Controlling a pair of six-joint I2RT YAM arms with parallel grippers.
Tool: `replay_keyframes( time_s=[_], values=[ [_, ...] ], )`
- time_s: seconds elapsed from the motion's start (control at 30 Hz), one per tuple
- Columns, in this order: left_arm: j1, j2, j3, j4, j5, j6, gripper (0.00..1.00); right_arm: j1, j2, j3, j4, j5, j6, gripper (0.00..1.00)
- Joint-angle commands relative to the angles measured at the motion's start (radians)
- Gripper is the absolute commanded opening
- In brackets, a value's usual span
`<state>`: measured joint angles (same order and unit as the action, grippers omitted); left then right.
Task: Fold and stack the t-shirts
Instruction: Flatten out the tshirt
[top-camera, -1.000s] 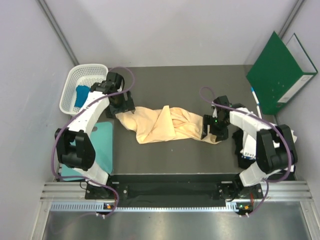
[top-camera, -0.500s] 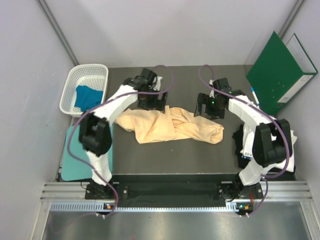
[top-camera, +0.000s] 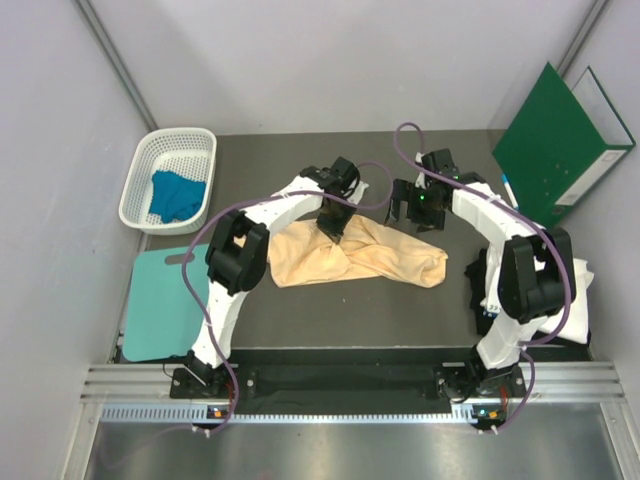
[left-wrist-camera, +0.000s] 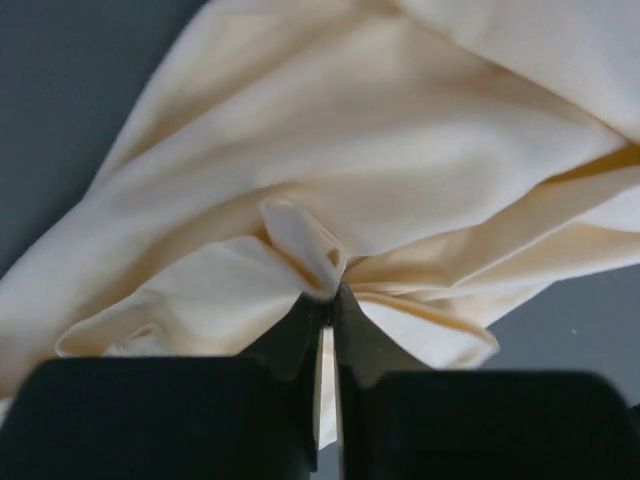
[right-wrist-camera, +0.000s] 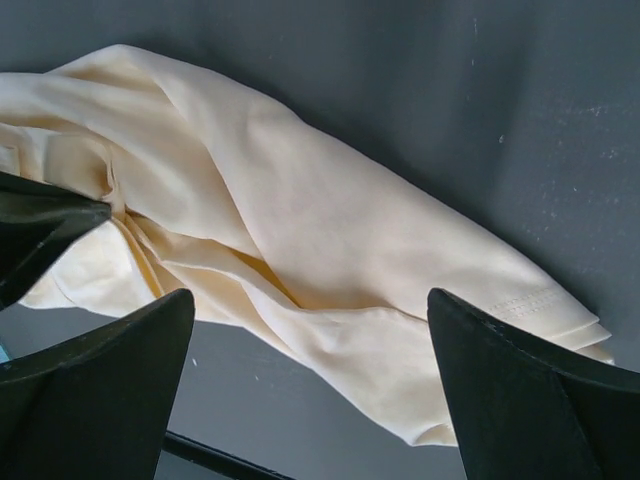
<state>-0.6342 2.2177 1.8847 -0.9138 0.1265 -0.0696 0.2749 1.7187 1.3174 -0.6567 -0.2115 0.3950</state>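
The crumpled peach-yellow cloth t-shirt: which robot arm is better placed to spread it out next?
Left, probably. The left gripper is shut on a fold of the peach-yellow cloth t-shirt; the right gripper hangs open above it.

The overhead camera looks down on the peach-yellow t-shirt (top-camera: 390, 258) from afar; both my wrist cameras face that same t-shirt, close.

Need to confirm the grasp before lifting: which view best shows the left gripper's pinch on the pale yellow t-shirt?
Left wrist: the left gripper is closed on a small fold of the pale yellow t-shirt. Top external shows only where it sits near the shirt's middle; right wrist shows cloth, not the pinch.
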Motion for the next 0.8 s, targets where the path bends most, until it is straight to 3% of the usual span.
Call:
replay_keyframes(
  time_s=[0.0, 0.23, 0.43, 0.77],
  values=[
    [0.008, -0.024, 0.044, -0.013, -0.083, 0.011, 0.0, 0.004, 0.019, 0.04, 0.009, -0.014, 0.008, 1.0],
    [0.022, -0.13, 0.054, -0.016, -0.316, -0.025, 0.0, 0.003, 0.048, 0.055, 0.008, -0.031, 0.007, 1.0],
    [0.111, -0.277, 0.063, 0.055, -0.467, -0.079, 0.0, 0.003, 0.082, 0.072, -0.034, -0.014, 0.01, 1.0],
    [0.3, -0.444, -0.032, 0.135, -0.473, -0.165, 0.0, 0.004, 0.103, 0.051, 0.017, -0.075, 0.033, 0.97]
  ],
)
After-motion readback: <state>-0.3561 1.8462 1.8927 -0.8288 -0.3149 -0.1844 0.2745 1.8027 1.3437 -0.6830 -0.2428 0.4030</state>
